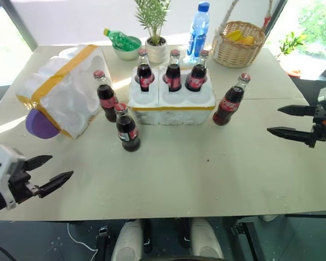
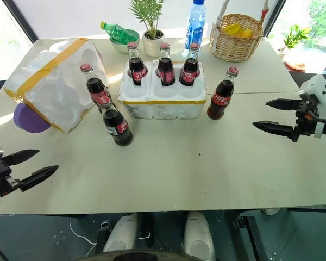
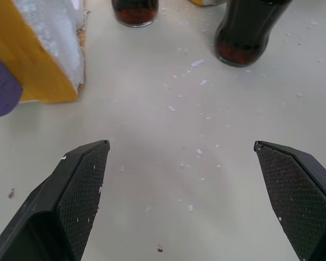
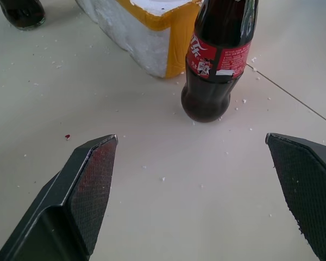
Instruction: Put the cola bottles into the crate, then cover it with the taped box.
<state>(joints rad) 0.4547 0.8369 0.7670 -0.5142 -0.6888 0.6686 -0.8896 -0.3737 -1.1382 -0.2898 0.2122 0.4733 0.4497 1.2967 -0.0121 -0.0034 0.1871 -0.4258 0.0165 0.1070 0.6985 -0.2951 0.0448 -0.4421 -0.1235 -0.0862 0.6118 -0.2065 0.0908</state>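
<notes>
Three small glass cola bottles with red labels and red caps stood upright in the far row of wells of the low white foam crate with a yellow tape band, so half the loading looked done and the near row of wells lay open for the rest. The other three bottles waited on the pale tabletop: one just off the crate's right end, and two to its left, one behind the other, between the crate and the large white foam box with moulded bumps, yellow tape and a purple part. That box lay tilted on its side at the left, apparently parked clear until the wells were full.

The right pincer hung above the tabletop's right edge, spread wide and holding nothing, its wrist view facing the lone right-hand bottle, probably its next pickup. The left pincer hovered near the front left, likewise wide apart and empty, pointing towards the left-hand pair.

Behind the crate stood a tall blue water bottle, a potted plant, a green bottle in a bowl and a wicker basket, none of them in the way.
</notes>
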